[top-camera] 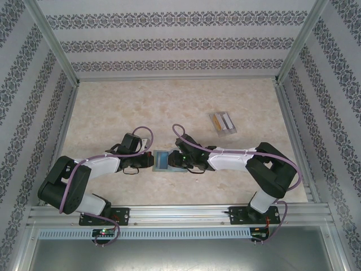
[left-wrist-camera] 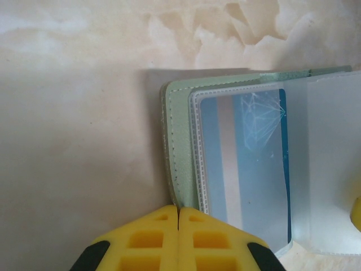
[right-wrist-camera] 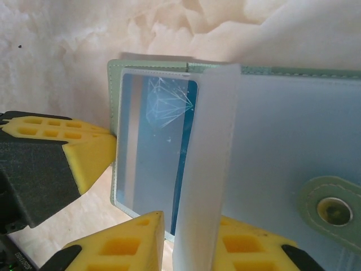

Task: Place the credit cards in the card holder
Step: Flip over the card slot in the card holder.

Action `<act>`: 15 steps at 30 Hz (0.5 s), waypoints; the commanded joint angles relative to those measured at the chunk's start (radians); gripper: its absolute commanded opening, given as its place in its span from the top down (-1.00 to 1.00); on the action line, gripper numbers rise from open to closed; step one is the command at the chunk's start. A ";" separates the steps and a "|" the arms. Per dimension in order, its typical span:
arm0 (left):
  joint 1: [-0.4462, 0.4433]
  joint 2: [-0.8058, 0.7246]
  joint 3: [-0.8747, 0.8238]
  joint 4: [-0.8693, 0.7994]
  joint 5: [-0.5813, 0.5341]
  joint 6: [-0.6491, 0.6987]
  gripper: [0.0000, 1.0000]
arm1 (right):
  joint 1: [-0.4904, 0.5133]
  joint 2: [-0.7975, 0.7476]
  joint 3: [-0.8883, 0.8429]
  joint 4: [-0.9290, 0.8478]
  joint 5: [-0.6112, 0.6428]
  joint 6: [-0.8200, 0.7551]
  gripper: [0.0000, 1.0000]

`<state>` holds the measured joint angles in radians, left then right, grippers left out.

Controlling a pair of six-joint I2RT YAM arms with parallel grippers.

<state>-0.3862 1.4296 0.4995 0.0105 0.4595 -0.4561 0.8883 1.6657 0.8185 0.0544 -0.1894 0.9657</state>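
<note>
On the pale marble-look table [top-camera: 113, 107], the left gripper [top-camera: 142, 161] is seen near the front, a little left of the middle. In the left wrist view its two yellow fingers [left-wrist-camera: 146, 243] are pressed tight together. The stitched edge of the small flat pale green card holder [left-wrist-camera: 179, 147] is nipped between their tips.

The card holder is laid open and flat on the table. A clear plastic sleeve [left-wrist-camera: 197, 158] with a white stitched rim is fixed inside it. A thin blue card [left-wrist-camera: 254, 158] is tucked into that sleeve. A pale stripe and a white web of thin lines are printed on the card. Any words on it are too blurred to be read.

The right gripper [top-camera: 181, 160] is placed over the right part of the card holder. In the right wrist view its yellow fingers [right-wrist-camera: 121, 245] are set a little way apart. A second clear plastic leaf [right-wrist-camera: 206, 169] is stood up between them, and a squeeze on it cannot be made out. A pale green tab with a round snap button [right-wrist-camera: 333, 209] is seen to the right of that leaf.

Further right and further back, well apart from the grippers, a clear plastic tray [top-camera: 230, 131] is set on the table. A few credit cards [top-camera: 220, 120] are laid in it, too small for their colours or print to be told.
</note>
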 commanded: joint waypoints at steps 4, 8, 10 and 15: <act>-0.009 0.018 0.004 -0.029 -0.007 0.021 1.00 | 0.018 0.023 0.030 0.012 -0.009 -0.002 0.44; -0.009 0.018 0.002 -0.029 -0.010 0.021 1.00 | 0.020 0.028 0.042 0.011 -0.008 -0.013 0.39; -0.008 0.015 0.002 -0.031 -0.019 0.020 1.00 | 0.025 0.029 0.045 0.027 -0.015 -0.018 0.33; -0.008 -0.026 -0.025 -0.016 -0.074 -0.012 0.75 | 0.038 0.045 0.071 0.029 -0.025 -0.044 0.23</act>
<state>-0.3866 1.4277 0.4992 0.0105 0.4469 -0.4599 0.9123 1.6932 0.8593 0.0601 -0.2020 0.9497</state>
